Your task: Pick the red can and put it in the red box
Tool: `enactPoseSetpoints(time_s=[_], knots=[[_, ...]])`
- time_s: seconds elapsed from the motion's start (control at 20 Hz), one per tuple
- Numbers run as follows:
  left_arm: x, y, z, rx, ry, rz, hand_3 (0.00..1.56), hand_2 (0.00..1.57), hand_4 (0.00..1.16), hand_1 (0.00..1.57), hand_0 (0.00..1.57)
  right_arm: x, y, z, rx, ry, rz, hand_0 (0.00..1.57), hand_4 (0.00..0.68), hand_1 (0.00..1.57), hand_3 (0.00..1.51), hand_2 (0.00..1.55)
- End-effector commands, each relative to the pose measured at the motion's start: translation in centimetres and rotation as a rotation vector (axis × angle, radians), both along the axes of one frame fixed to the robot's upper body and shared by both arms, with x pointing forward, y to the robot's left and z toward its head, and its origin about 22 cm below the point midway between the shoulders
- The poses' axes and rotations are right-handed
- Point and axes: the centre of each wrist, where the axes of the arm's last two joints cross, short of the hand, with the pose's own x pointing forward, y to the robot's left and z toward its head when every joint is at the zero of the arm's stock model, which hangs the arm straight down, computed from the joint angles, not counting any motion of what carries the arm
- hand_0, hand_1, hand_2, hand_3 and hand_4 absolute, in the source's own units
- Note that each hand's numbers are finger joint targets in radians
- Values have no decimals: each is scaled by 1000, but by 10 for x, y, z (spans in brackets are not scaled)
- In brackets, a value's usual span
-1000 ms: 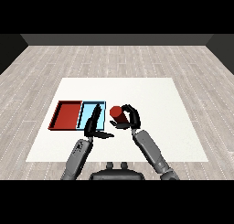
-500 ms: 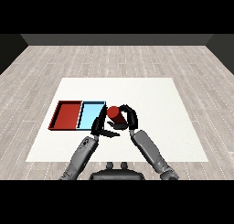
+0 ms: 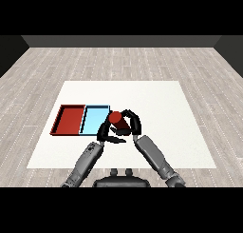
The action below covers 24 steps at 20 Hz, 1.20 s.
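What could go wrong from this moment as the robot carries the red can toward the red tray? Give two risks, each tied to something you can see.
1. The blue tray lies between the red can and the red tray, so the can might be set down too early, in the wrong tray.
2. The left hand sits close beside the right hand that holds the can, so the two could bump as the can travels left.

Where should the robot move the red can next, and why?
Probably leftward. The right hand has its fingers curled round the can, which sits at the blue tray's right edge. The red tray lies farther left, beyond the blue one, so the can likely has to cross over it. The left hand is close beside.
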Motion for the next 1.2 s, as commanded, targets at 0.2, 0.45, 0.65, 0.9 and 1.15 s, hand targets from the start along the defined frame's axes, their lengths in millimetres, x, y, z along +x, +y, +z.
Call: enactPoseSetpoints(time_s=[0.2, 0.45, 0.65, 0.9, 1.15], knots=[[25, -12, -4, -29, 10, -29, 0, 0, 0, 0, 0, -17, 28, 19, 41, 13, 51, 1460, 625, 1460, 1371, 1433], [1, -13, -4, -31, -9, -44, 0, 0, 0, 0, 0, 16, 20, 9, 32, 2, 45, 1494, 617, 1494, 1378, 1447], [2, -34, 5, -24, -14, -40, 0, 0, 0, 0, 0, -4, 23, 14, 23, 0, 66, 1487, 617, 1487, 1375, 1451], [-8, -5, -13, -17, -17, -35, 0, 0, 217, 0, 0, 0, 31, 7, 29, 28, 95, 1487, 646, 1487, 1372, 1457], [20, -14, -5, 33, 46, 182, 707, 887, 824, 742, 742, 0, 34, 0, 4, 6, 73, 1473, 626, 1473, 1365, 1450]])
